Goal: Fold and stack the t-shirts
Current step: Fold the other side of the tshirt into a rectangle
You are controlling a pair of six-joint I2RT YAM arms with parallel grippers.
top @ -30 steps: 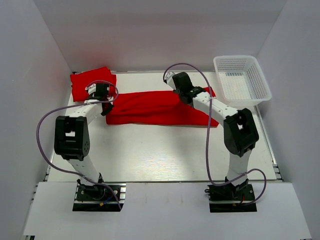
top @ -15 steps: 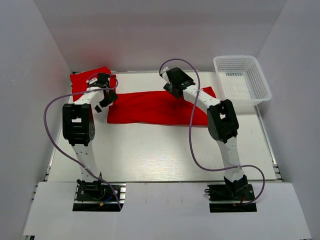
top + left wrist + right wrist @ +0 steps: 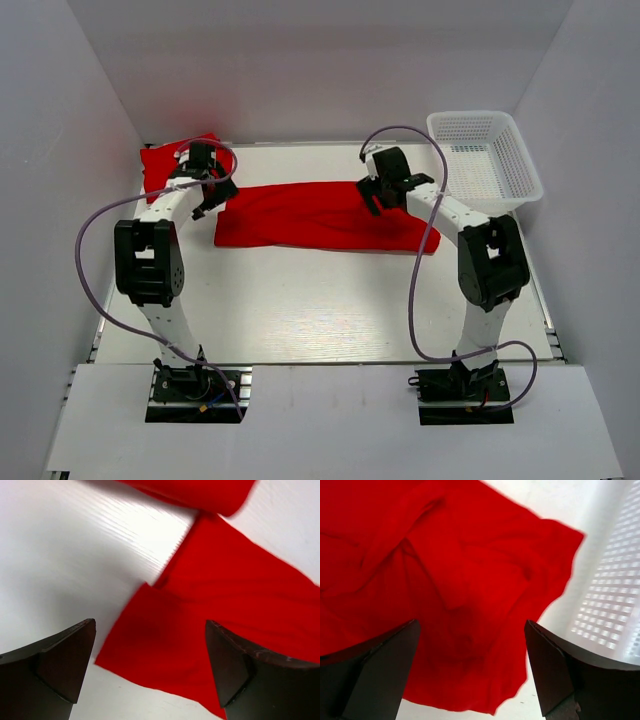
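Observation:
A long red t-shirt (image 3: 320,215), folded lengthwise, lies flat across the back half of the table. A second red t-shirt (image 3: 162,165) sits folded in the back left corner. My left gripper (image 3: 208,198) hovers over the long shirt's left end, open and holding nothing. In the left wrist view the long shirt's corner (image 3: 165,640) shows between the wide-spread fingers (image 3: 67,665) of the left gripper (image 3: 150,667), and the corner shirt (image 3: 200,492) lies above it. My right gripper (image 3: 382,196) hangs open over the right end, and its wrist view shows rumpled cloth (image 3: 460,605) below the gripper (image 3: 470,670).
A white mesh basket (image 3: 485,160) stands at the back right, with its wall (image 3: 615,600) close to the shirt's right edge. White walls close in the table on three sides. Purple cables loop off both arms.
Both grippers have opened and let go of the long shirt, which now lies flat. The right gripper has barely moved along the shirt. The left one has stayed at the left end.

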